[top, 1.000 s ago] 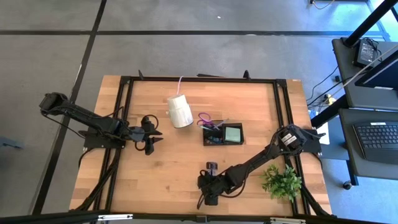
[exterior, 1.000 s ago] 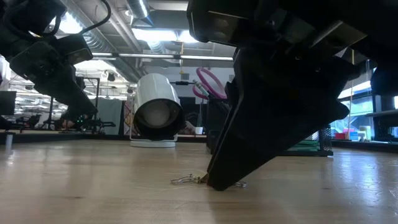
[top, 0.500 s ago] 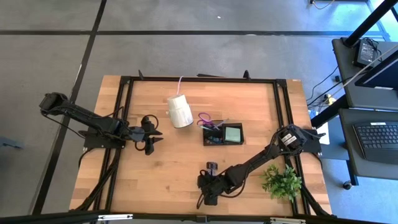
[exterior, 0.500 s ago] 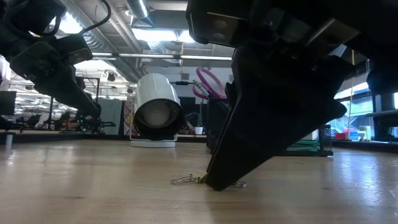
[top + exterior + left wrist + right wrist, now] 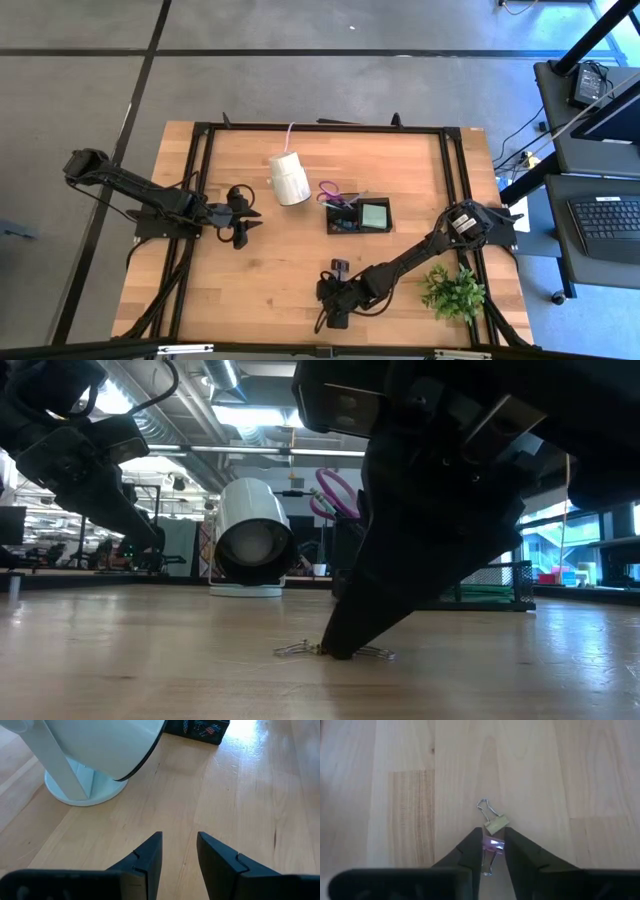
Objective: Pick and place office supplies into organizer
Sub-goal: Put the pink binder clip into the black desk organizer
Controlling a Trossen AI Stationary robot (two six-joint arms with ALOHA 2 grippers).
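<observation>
Two tiny binder clips lie joined on the wood near the table's near edge: a gold one (image 5: 496, 825) with a wire loop, and a pink one (image 5: 492, 845). My right gripper (image 5: 493, 846) (image 5: 335, 308) slants down over them, shut on the pink clip. The black organizer (image 5: 340, 222) sits right of the table's centre, holding a mint sticky-note pad (image 5: 375, 215) and purple-handled scissors (image 5: 329, 190) that stick up from it. My left gripper (image 5: 180, 845) (image 5: 246, 225) hovers open at the left, touching nothing. My right gripper pinches the pink clip's body (image 5: 492, 848) between its two fingers. The fingers slant down from the near right, and their tips (image 5: 338, 652) reach the wood. The clip lies on the table, with wire handles (image 5: 293, 650) sticking out beside the tips. The gold clip lies just beyond the fingers.
A white desk lamp with a tilted cylinder head stands on a round base at the far centre, close ahead of my left gripper. A green leafy plant (image 5: 455, 292) stands at the near right. A black frame (image 5: 320, 128) rims the table.
In the low view my right gripper's dark fingers have drawn together over the clips, their outline narrowing while the tips stay on the wood. The clips have stayed where they were.
</observation>
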